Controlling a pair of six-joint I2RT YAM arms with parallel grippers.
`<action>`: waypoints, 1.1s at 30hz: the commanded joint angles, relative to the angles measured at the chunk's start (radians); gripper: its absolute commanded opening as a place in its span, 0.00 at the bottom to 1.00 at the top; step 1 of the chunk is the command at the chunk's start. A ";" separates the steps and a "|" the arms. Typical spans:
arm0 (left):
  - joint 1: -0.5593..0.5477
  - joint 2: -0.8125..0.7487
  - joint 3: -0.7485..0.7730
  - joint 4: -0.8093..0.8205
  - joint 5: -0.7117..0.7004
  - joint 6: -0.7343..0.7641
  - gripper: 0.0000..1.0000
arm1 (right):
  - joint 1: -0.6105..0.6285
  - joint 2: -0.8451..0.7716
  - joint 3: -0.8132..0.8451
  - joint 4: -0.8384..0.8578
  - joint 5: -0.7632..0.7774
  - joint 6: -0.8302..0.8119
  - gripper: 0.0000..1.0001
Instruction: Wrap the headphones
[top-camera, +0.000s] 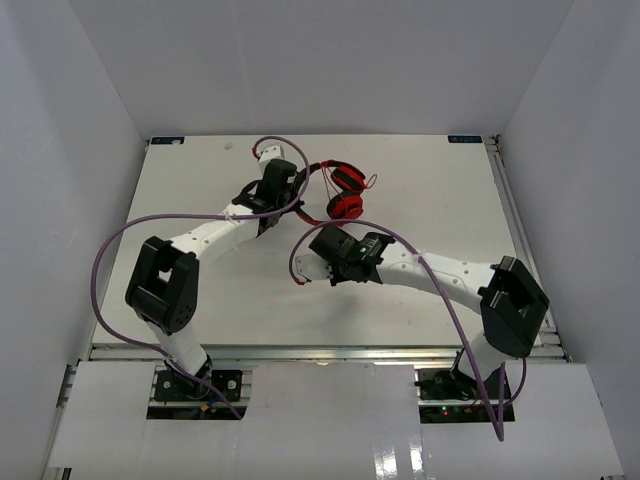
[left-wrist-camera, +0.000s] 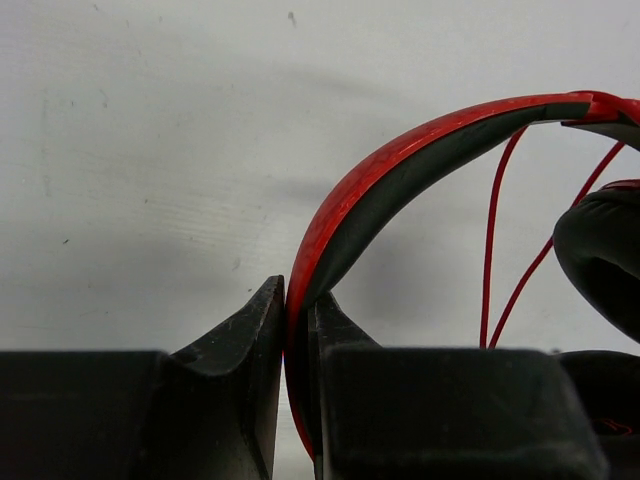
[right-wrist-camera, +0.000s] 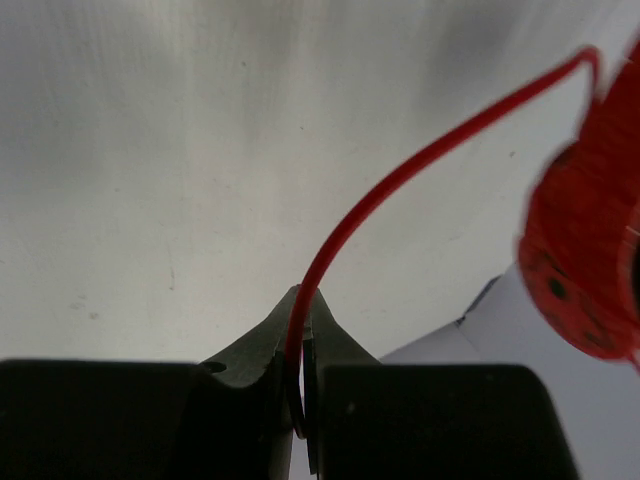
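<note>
The red headphones (top-camera: 345, 193) are held up over the back middle of the white table (top-camera: 420, 190), with both round ear cups close together. My left gripper (top-camera: 298, 188) is shut on the headband; in the left wrist view the red-and-black headband (left-wrist-camera: 400, 160) runs down between my left gripper's (left-wrist-camera: 297, 300) jaws, with the thin red cord (left-wrist-camera: 490, 250) and a black ear pad (left-wrist-camera: 600, 260) at the right. My right gripper (top-camera: 316, 238) sits just in front of the ear cups. In the right wrist view my right gripper (right-wrist-camera: 301, 305) is shut on the cord (right-wrist-camera: 400, 175), which arcs up toward a red ear cup (right-wrist-camera: 585, 270).
Thick purple robot cables loop over the left arm (top-camera: 110, 250) and along the right arm (top-camera: 450, 310). White walls close in the table on three sides. A metal rail (top-camera: 510, 200) runs along the table's right edge.
</note>
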 joint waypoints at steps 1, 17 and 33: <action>-0.016 0.016 -0.036 -0.005 0.094 0.102 0.00 | 0.002 -0.082 0.003 -0.003 0.147 -0.136 0.08; -0.082 0.091 -0.044 -0.077 0.392 0.379 0.00 | -0.016 -0.161 -0.173 0.255 0.195 -0.359 0.08; -0.083 0.058 -0.123 -0.045 0.591 0.503 0.00 | -0.248 -0.164 -0.253 0.467 -0.077 -0.519 0.24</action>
